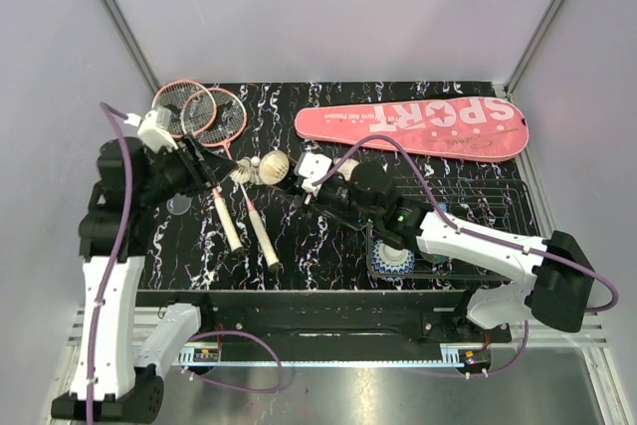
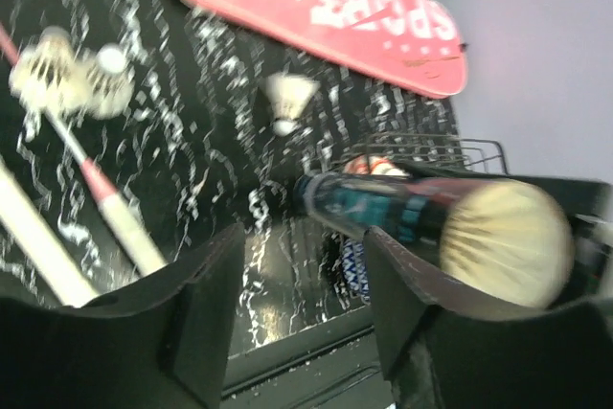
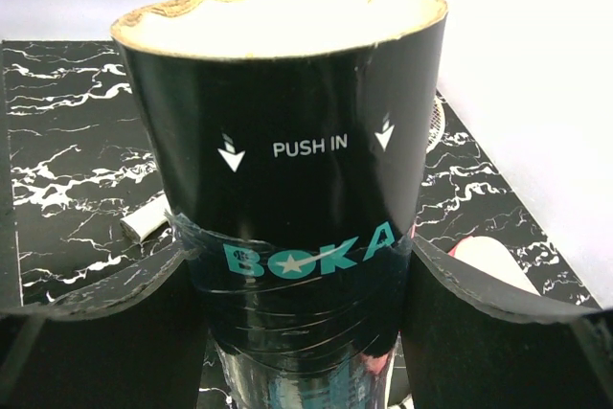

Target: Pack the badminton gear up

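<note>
My right gripper is shut on the black tube and holds it above the table, its open beige end pointing left. In the right wrist view the tube fills the space between the fingers, labelled "PUSH IN" and "BOKA". My left gripper is open and empty, just left of the tube's mouth. Two pink rackets lie at the back left, with white handles. Shuttlecocks lie by the tube mouth, and one more lies farther off. The pink SPORT cover lies at the back right.
A black wire basket stands at the front right under the right arm, with a patterned bowl in it. A small clear disc lies near the left arm. Grey walls close in the table.
</note>
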